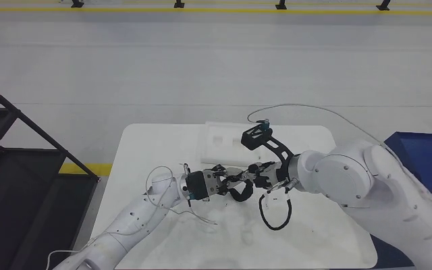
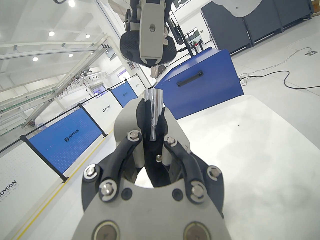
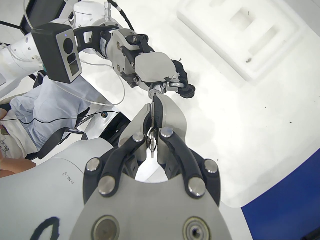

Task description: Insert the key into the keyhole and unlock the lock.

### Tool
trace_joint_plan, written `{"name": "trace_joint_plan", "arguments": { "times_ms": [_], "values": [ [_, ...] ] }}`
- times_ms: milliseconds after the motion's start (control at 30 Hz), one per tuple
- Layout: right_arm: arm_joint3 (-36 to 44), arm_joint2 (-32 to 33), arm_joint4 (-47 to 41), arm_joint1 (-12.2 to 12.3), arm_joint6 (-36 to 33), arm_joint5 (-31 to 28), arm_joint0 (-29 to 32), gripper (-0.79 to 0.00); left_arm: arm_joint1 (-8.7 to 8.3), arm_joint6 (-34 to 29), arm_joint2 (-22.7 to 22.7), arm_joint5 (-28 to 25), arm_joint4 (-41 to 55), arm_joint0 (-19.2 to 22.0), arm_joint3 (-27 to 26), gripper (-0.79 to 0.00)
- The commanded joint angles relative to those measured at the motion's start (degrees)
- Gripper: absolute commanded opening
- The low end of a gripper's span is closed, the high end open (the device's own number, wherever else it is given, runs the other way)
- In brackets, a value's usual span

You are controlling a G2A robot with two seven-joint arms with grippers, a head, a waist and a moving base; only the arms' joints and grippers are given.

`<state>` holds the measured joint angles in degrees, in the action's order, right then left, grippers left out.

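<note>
Above a white table (image 1: pixel 155 148) with a foam tray (image 1: pixel 223 143) at its far side, the left arm (image 1: pixel 135 223) stretches in from the near-left corner and the right arm (image 1: pixel 351 175) from the right, their grippers nose to nose over the middle. The left gripper (image 2: pixel 150 112) is clamped on a chrome lock (image 2: pixel 153 98), whose long axis runs along the fingers, its end facing the right gripper (image 3: pixel 153 106). That gripper pinches the key (image 3: pixel 152 118), blade along its fingers, tip aimed at the lock's end and just short of it.
</note>
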<state>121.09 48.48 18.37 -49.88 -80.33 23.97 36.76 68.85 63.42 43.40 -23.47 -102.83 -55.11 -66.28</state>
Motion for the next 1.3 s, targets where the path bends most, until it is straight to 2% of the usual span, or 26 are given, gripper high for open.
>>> {"name": "trace_joint_plan", "arguments": {
  "times_ms": [0, 567, 1267],
  "values": [
    [-0.24, -1.02, -0.75, 0.41, 0.29, 0.3, -0.9, -0.785, -0.05, -0.17, 0.06, 0.05, -0.5, -0.05, -0.36, -0.785],
    [-1.15, -10.69, -7.05, 3.54, 4.17, 4.17, -9.85, -0.785, -0.28, -0.69, 0.54, -0.65, -1.84, -0.64, -1.8, -0.785],
    [-1.13, -20.55, -12.75, 5.57, 8.59, 8.58, -18.91, -0.785, -0.19, -0.59, 0.69, -1.41, -1.8, -0.85, -2.01, -0.785]
  ]
}}
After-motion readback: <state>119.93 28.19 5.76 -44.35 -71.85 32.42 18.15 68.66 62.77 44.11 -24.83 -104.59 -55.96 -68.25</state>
